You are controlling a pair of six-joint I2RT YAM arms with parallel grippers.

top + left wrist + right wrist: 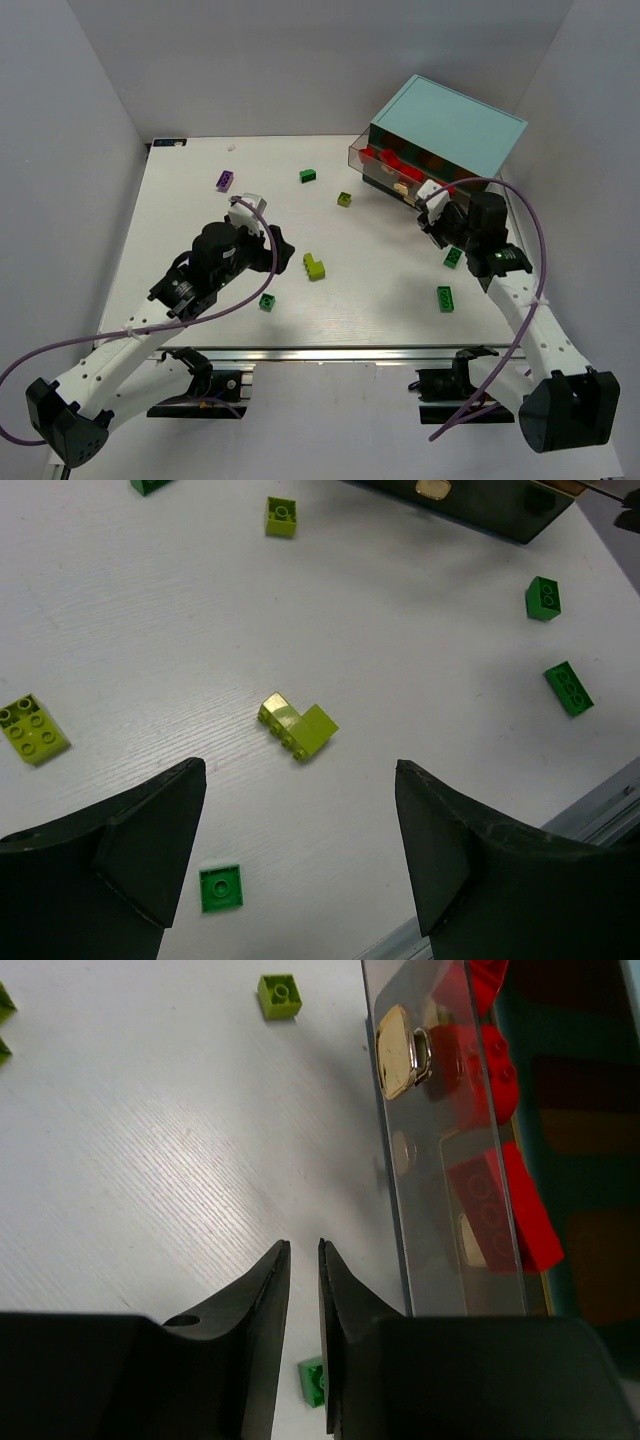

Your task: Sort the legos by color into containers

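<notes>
Loose legos lie on the white table: a purple one (226,181), a dark green one (308,176), a small lime one (344,199), an L-shaped lime piece (314,266) and green ones (267,302) (453,257) (444,298). The cabinet (450,125) has a light-blue top, and its pulled-out drawer (385,165) holds red bricks (500,1210). My left gripper (283,246) is open and empty, and the lime piece (298,727) lies just ahead of its jaws. My right gripper (430,232) is slightly open and empty, beside the drawer front (400,1250) and below its tan knob (400,1050).
A green brick (310,1380) lies under my right fingers. The left wrist view shows a flat green square (220,888), a lime 2x3 (33,730), a small lime brick (281,515) and two green bricks (543,597) (568,688). The table's metal front edge (600,800) is close.
</notes>
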